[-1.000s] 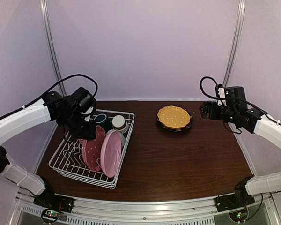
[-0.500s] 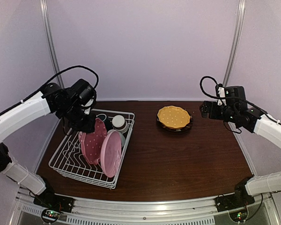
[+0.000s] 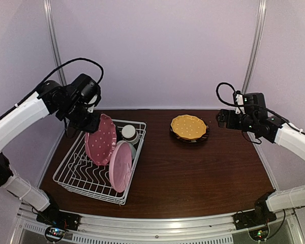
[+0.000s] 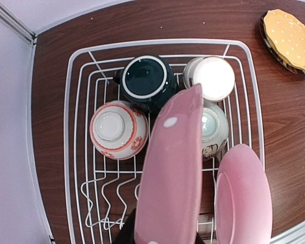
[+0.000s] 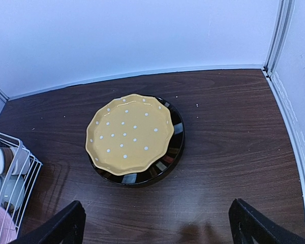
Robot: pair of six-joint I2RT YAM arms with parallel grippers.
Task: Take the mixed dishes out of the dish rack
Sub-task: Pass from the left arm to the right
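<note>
My left gripper [image 3: 91,121] is shut on the rim of the red-pink dotted plate [image 3: 100,140] and holds it tilted above the white wire dish rack [image 3: 71,175]. In the left wrist view the plate [image 4: 173,173] hangs edge-on over the rack [image 4: 76,152]. The light pink plate [image 3: 121,165] stands in the rack's slots. A dark green cup [image 4: 146,81], a beige-brown cup [image 4: 211,77], a white-red bowl [image 4: 117,129] and a pale green cup [image 4: 216,129] sit upside down at the rack's far end. My right gripper [image 5: 157,229] is open and empty, near the yellow dotted plate [image 5: 129,133].
The yellow plate [image 3: 188,126] lies on a dark brown plate [image 5: 168,157] at the back middle of the brown table. The right gripper [image 3: 221,118] hovers to their right. Walls and metal posts enclose the table at the back and sides.
My left gripper has risen and drawn back, lifting the red-pink dotted plate out of the rack's slots. The right arm has not moved.
</note>
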